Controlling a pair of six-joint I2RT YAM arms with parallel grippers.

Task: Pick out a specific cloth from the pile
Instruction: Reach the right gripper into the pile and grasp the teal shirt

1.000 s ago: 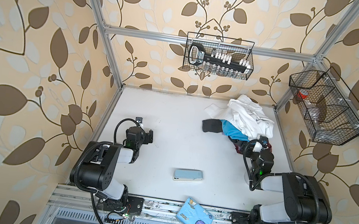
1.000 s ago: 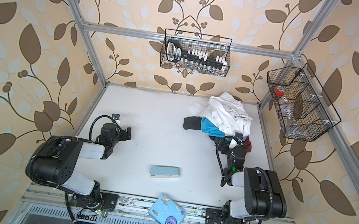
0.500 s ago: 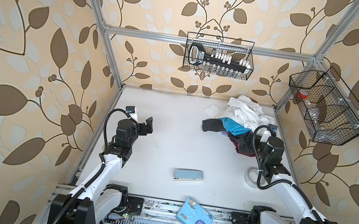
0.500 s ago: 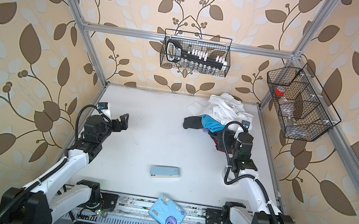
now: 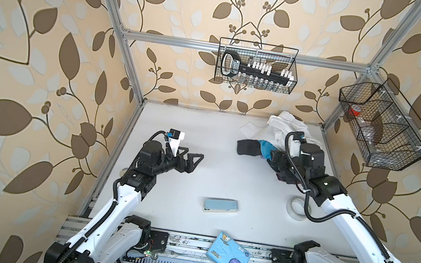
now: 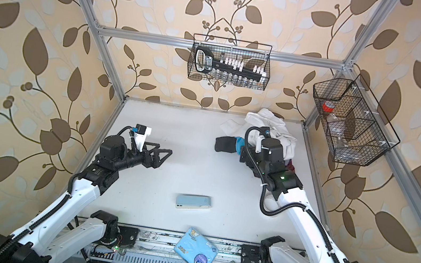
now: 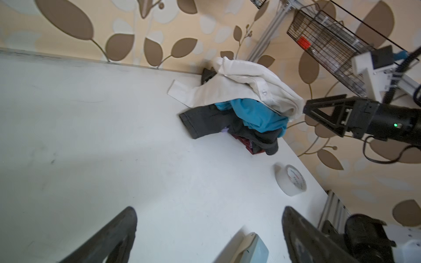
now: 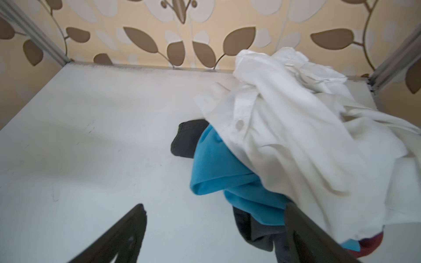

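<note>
The pile (image 5: 286, 123) lies at the far right of the table. A white shirt (image 8: 296, 136) covers black (image 7: 205, 123) and dark red pieces. The cloth (image 8: 218, 164), bright turquoise, bulges out from under the white shirt and shows in both top views (image 5: 266, 147) (image 6: 238, 142) and the left wrist view (image 7: 257, 113). My right gripper (image 8: 215, 206) is open at the pile's near edge; one finger is against the turquoise and black folds, the other is over bare table. My left gripper (image 5: 195, 153) hangs open over the left half of the table, holding nothing.
A pale blue phone-like case (image 5: 220, 205) lies near the front middle. A white tape roll (image 5: 296, 208) sits by the right arm. A blue tissue pack (image 5: 228, 255) rests on the front rail. Wire baskets hang on the back wall (image 5: 256, 66) and right wall (image 5: 383, 125).
Both arms have unfolded from their low rest at the front. The right gripper has reached forward to the pile's edge. The left gripper has risen and swung towards the middle.
</note>
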